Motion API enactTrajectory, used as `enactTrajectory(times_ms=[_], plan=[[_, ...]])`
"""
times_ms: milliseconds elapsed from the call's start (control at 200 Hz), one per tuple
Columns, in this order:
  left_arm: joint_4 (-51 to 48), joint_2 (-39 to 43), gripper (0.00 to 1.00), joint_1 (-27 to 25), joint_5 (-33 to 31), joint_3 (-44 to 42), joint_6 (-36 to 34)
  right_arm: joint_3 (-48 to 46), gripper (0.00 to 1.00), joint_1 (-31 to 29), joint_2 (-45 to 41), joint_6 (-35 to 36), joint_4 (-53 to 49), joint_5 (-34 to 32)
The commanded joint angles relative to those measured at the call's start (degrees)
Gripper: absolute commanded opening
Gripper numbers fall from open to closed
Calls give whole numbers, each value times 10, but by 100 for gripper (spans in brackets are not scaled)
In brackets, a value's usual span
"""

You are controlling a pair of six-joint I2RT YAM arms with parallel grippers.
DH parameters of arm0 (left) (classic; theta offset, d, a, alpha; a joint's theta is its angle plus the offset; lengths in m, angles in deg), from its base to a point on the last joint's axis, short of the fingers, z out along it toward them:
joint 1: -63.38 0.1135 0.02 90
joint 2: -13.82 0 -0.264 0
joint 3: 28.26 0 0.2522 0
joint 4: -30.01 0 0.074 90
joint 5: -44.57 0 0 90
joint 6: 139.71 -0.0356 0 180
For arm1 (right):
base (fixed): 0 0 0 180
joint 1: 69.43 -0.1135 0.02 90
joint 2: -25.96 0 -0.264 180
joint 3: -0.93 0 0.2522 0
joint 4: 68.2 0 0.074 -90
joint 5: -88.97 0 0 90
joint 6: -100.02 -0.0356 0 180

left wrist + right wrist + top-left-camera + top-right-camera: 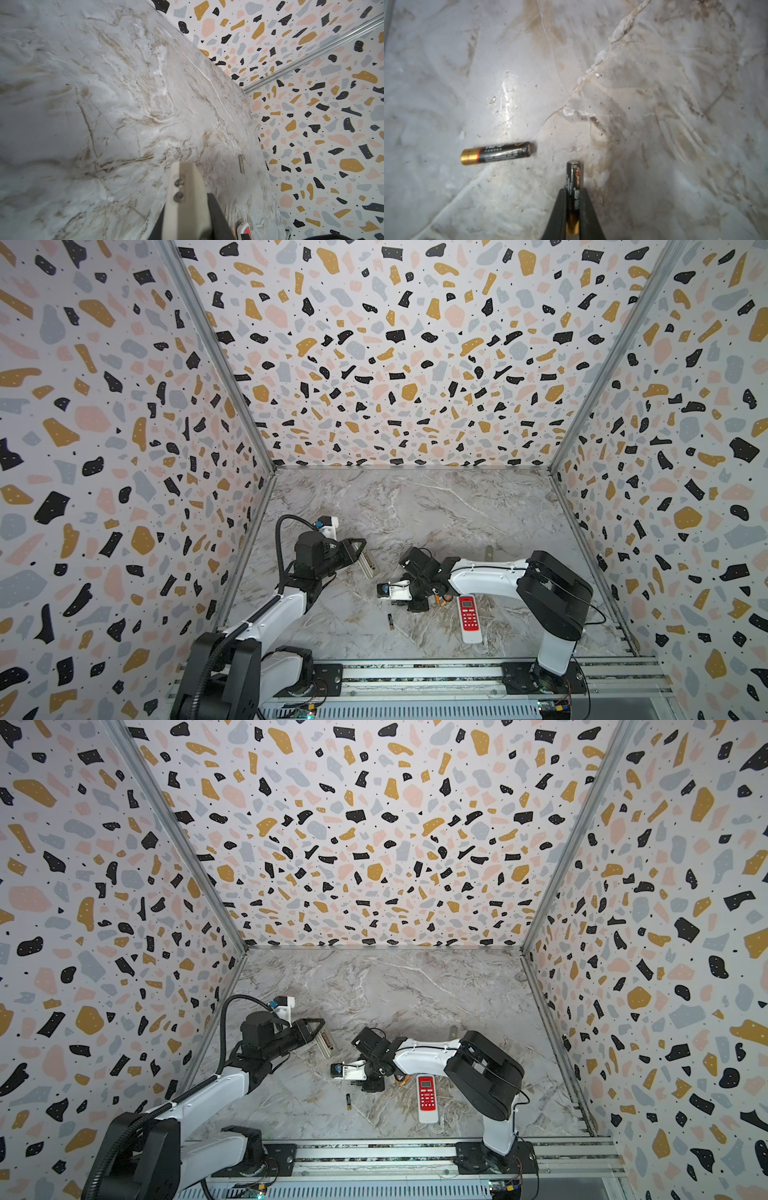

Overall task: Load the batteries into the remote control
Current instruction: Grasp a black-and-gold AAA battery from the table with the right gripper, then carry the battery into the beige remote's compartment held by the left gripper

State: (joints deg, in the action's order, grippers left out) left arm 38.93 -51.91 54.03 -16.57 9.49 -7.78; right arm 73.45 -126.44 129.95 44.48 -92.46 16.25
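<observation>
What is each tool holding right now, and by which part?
Right tool: black battery, gripped on its gold-end half. Left tool: beige remote, by one end.

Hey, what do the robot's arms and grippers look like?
The left arm and right arm have white links and black joints. A ribbed black hose runs along the left one; a thin black cable along the right. The left gripper and right gripper have black tapering fingers.

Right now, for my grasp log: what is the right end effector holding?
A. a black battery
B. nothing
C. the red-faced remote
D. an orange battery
A: in the wrist view the right end effector pinches a black battery, while a second battery lies loose nearby.
</observation>
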Motion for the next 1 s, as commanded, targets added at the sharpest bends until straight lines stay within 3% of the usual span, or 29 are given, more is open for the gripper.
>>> enactTrajectory(times_ms=[0,230,450,551,686,996], plan=[[79,20,0,4,26,-11,23,-35,0,6,-48,-35,7,0],[213,30,0,2,59,-48,98,-131,0,23,-193,-147,134,-19],[302,47,0,-24,67,-54,138,-110,0,6,-293,-309,154,-169],[306,53,0,-41,50,-52,141,-79,0,-6,-305,-394,138,-222],[357,46,0,-70,26,-65,168,-22,0,-34,-294,-442,93,-269],[408,38,0,-95,1,-87,193,69,0,-48,-232,-471,5,-243]])
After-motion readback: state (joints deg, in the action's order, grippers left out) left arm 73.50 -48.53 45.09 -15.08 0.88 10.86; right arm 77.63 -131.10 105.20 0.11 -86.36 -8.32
